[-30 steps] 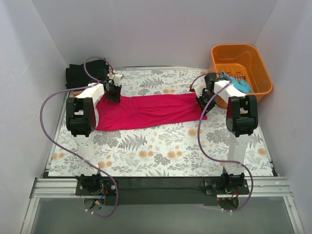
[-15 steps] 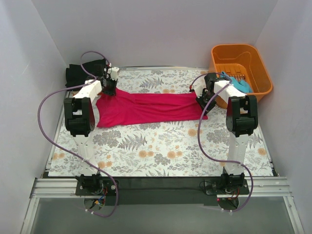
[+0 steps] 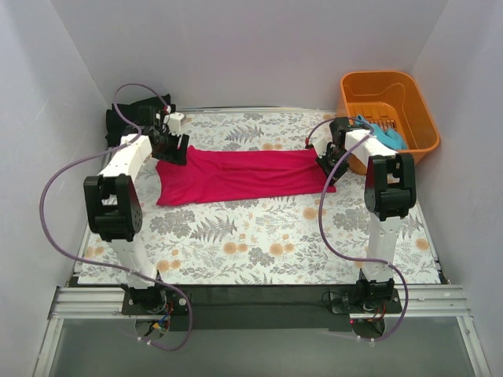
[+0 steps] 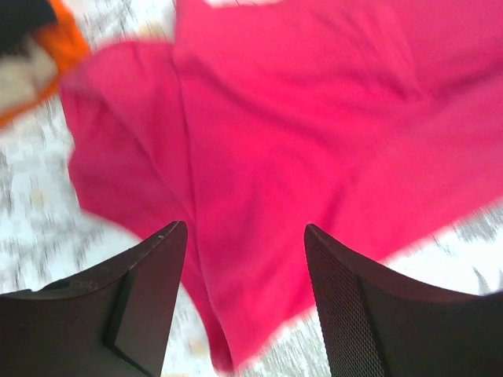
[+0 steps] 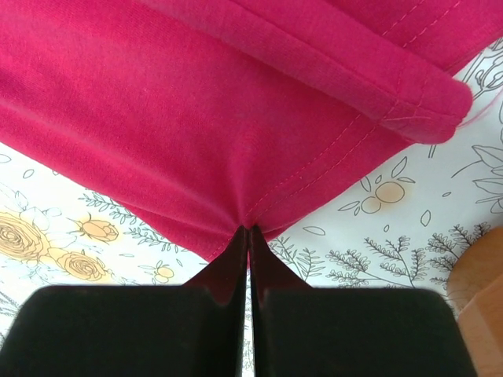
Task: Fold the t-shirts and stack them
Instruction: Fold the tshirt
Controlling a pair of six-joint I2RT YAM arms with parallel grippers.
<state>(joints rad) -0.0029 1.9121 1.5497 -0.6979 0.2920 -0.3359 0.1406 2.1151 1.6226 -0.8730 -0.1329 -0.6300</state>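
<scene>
A magenta-pink t-shirt (image 3: 244, 174) lies in a long band across the middle of the table. My left gripper (image 3: 174, 148) hovers over its left end, open, with nothing between its fingers; in the left wrist view (image 4: 244, 228) the pink cloth (image 4: 314, 126) lies loose below it. My right gripper (image 3: 324, 166) is shut on the shirt's right edge, and the hem (image 5: 259, 157) bunches at the fingertips (image 5: 249, 229). A teal-blue t-shirt (image 3: 385, 133) lies inside the basket. Folded dark t-shirts (image 3: 130, 122) sit at the back left, with an orange one (image 4: 67, 43) showing in the left wrist view.
The orange plastic basket (image 3: 393, 86) stands at the back right corner. White walls close in the table on the left, back and right. The floral tablecloth (image 3: 259, 243) stretches in front of the shirt.
My left gripper has opened and let go of the shirt's left end, which now lies flat. The left arm has swung a little to the left. The right gripper has not moved.
</scene>
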